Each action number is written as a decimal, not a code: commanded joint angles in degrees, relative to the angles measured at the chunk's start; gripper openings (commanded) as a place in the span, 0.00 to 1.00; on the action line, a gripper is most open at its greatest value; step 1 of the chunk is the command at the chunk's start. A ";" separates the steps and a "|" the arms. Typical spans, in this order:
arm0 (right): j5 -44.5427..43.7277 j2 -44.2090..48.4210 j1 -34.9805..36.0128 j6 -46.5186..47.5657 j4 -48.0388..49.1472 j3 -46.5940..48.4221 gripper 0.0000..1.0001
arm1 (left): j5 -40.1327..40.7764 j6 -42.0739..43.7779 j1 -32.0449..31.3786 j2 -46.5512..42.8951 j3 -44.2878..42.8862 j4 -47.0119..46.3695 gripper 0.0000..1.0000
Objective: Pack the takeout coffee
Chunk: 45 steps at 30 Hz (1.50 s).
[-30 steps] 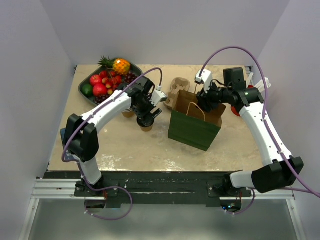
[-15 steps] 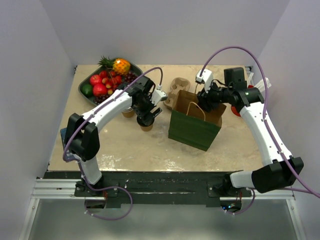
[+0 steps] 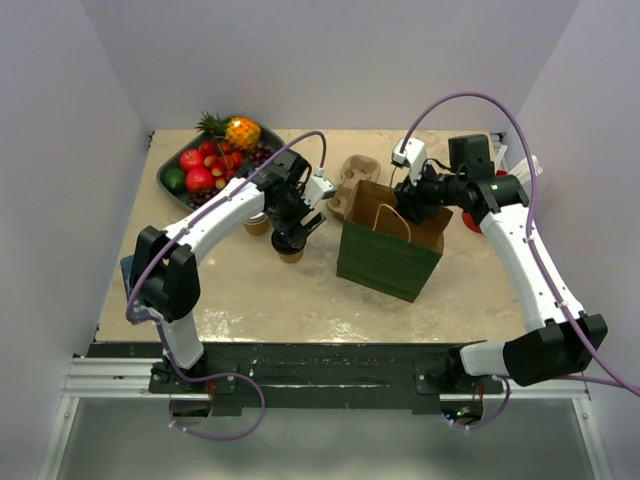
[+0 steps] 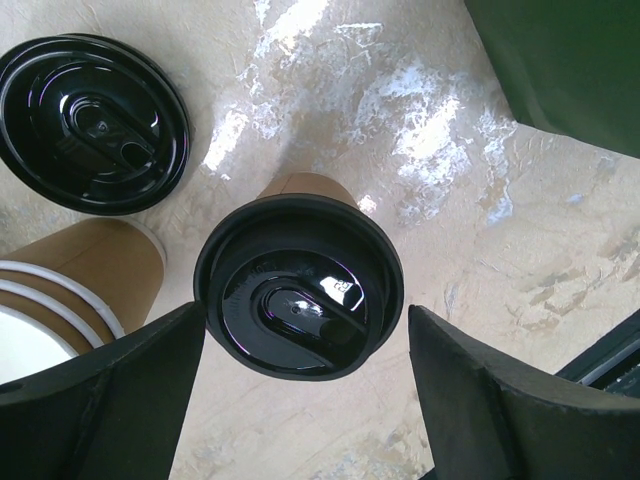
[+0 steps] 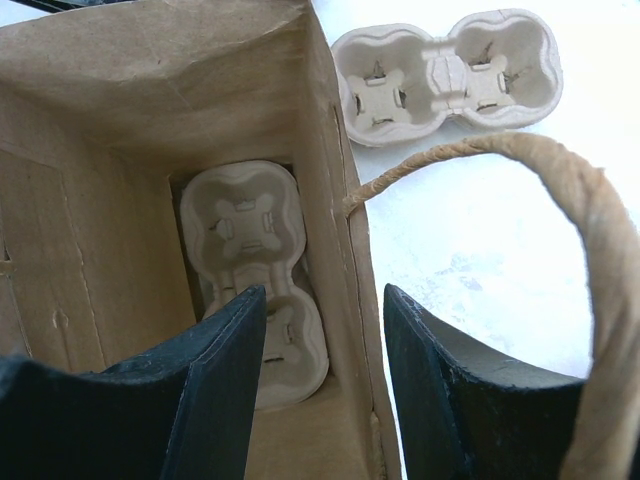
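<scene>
both open | left claw (image 4: 305, 315) astride lidded cup (image 4: 298, 285), barely shifted | right claw (image 5: 322, 300) astride bag wall (image 5: 328, 190)

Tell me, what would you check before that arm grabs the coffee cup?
1. Lid seated on the lidded cup: ok, it looks flush.
2. Cup centred between the fingers of the left gripper: ok.
3. Left jaws wide enough: ok, open on both sides of the lid.
4. Room beside the stack of open cups: cannot tell, it sits close to one finger.
5. Mouth of the bag open: ok, the right gripper straddles its wall.
6. Wells of the carrier inside free: ok, as far as they show.
</scene>
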<state>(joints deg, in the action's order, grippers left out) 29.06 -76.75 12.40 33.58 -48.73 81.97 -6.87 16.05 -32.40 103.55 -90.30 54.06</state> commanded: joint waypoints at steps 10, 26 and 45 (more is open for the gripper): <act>0.56 0.20 -0.19 0.08 1.36 1.61 0.54 | 0.55 0.29 0.23 0.95 0.83 0.25 0.86; 0.82 -0.50 -0.19 0.08 1.44 1.61 0.54 | 2.48 1.17 0.50 1.74 -1.98 0.95 0.91; 0.39 -1.21 -0.27 -0.01 1.97 1.61 0.54 | -1.39 2.23 0.94 3.24 -2.42 2.27 0.67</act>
<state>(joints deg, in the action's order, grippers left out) 29.28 -77.67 12.34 33.58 -48.56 81.97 -6.26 17.19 -31.90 105.95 -90.78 55.05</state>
